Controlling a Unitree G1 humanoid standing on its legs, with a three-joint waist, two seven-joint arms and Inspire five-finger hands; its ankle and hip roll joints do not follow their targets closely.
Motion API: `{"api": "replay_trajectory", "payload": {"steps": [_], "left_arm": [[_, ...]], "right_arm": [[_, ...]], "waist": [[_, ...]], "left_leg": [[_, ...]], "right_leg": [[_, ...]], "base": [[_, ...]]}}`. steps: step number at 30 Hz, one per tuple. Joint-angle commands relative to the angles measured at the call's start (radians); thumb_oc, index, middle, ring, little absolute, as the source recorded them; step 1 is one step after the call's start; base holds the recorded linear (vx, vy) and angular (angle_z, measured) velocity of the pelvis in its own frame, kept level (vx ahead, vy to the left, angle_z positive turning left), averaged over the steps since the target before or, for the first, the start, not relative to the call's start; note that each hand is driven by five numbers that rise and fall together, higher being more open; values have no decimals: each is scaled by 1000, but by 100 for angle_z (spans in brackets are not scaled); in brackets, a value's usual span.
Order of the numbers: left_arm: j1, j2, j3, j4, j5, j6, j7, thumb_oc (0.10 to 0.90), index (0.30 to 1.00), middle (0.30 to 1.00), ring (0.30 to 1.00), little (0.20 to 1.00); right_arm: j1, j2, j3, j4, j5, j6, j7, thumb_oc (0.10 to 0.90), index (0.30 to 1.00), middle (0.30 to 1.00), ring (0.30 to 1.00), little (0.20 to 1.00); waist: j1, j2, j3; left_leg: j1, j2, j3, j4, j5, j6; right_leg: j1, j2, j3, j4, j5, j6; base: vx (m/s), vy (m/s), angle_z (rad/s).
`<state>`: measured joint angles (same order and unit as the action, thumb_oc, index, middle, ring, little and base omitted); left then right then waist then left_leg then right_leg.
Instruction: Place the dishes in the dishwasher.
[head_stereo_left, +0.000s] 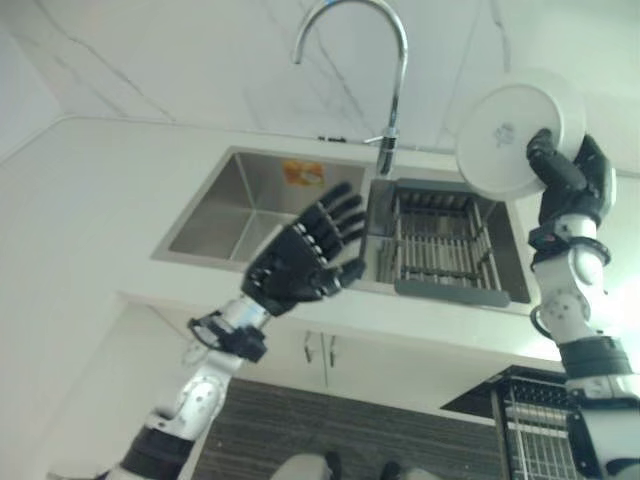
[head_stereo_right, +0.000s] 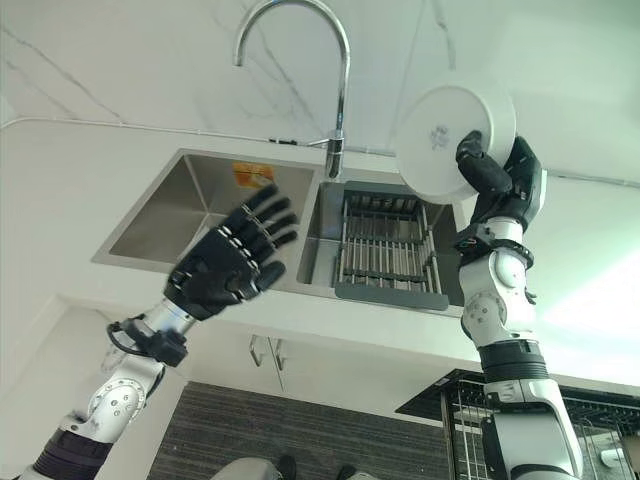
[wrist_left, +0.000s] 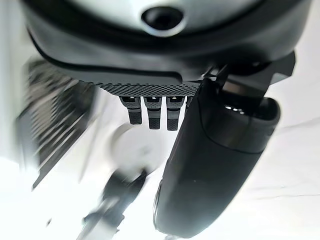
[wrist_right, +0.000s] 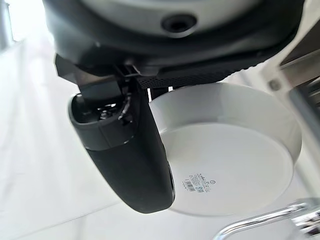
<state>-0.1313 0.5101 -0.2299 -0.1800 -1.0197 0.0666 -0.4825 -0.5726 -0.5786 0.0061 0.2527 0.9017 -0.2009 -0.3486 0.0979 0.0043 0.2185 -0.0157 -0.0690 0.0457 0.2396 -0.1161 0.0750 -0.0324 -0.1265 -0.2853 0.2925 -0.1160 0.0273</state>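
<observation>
Right hand (head_stereo_left: 570, 180), upper right of frame, grips a white plate (head_stereo_left: 510, 135) by its rim; the plate stands on edge, underside facing the viewer, above the sink's (head_stereo_left: 240, 205) drying rack (head_stereo_left: 440, 245). Left hand (head_stereo_left: 305, 255), centre, hovers with fingers spread, holding nothing.

Bright, washed-out glare; blurred left wrist view

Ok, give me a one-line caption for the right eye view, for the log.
Right hand holds a white plate above the sink's dish rack; left hand open.
</observation>
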Motion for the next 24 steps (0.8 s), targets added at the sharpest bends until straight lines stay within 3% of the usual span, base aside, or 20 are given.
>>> {"api": "replay_trajectory", "payload": {"steps": [1,5,9,11,13,16,17,18,20,24], "left_arm": [[10,-31,-10,-148,-104,93,-197,800,900,900,900,900],[46,-42,-71,-151,-51,170,-272,800,900,900,900,900],[80,-8,-168,-161,46,225,-338,800,900,900,900,900],[71,5,-172,-147,56,228,-347,800,900,900,900,900],[73,41,-158,-138,62,222,-370,800,900,900,900,900],[71,64,-158,-122,63,207,-384,800,900,900,900,900],[67,70,-158,-104,77,207,-380,800,900,900,900,900],[57,88,-171,-81,109,219,-378,800,900,900,900,900],[53,88,-213,-54,135,231,-374,800,900,900,900,900],[95,60,-239,-20,176,205,-302,800,900,900,900,900]], "right_arm": [[-55,-12,-36,-154,-122,-184,52,400,300,300,300,300],[10,24,-43,-296,-205,-196,49,400,300,300,300,300],[66,47,-53,-406,-151,-226,113,400,300,300,300,300],[65,61,-55,-422,-121,-249,127,400,300,300,300,300],[42,70,-42,-410,-89,-296,151,400,300,300,300,300],[24,102,-22,-419,-113,-345,146,400,300,300,300,300],[11,143,-14,-424,-130,-370,138,400,300,300,300,300],[2,171,-16,-456,-148,-367,102,400,300,300,300,300],[-14,160,-19,-491,-168,-323,27,400,300,300,300,300],[-15,139,-21,-519,-176,-283,-17,400,300,300,300,300]], "waist": [[-17,-12,-120],[-57,-12,-109],[-111,-26,-74],[-107,-36,-60],[-88,-29,-51],[-70,-15,-43],[-57,-10,-38],[-56,-7,-36],[-61,1,-46],[-80,15,-58]], "left_leg": [[-20,74,25,60,-106,-104],[-21,65,41,60,-113,-94],[-27,60,61,60,-123,-85],[-25,71,93,60,-128,-85],[-27,109,157,60,-113,-83],[-31,144,215,60,-103,-84],[-28,161,242,60,-105,-90],[-30,174,235,60,-112,-92],[-40,209,222,60,-105,-108],[-45,268,236,60,-72,-144]], "right_leg": [[23,-3,57,8,-68,90],[-1,5,99,8,-51,104],[-56,12,149,8,-7,133],[-63,-34,95,8,23,157],[-45,-89,19,8,49,177],[-36,-166,-17,8,110,193],[-39,-235,-29,8,175,204],[-55,-258,2,8,182,211],[-62,-238,12,8,109,210],[-68,-190,22,8,44,199]], "base": [[5,115,-42],[26,98,-39],[-19,30,-83],[-116,-130,-74],[-244,-206,-78],[-213,-241,-119],[-150,-527,-120],[-131,-619,-112],[-49,-517,-55],[3,-284,-37]]}}
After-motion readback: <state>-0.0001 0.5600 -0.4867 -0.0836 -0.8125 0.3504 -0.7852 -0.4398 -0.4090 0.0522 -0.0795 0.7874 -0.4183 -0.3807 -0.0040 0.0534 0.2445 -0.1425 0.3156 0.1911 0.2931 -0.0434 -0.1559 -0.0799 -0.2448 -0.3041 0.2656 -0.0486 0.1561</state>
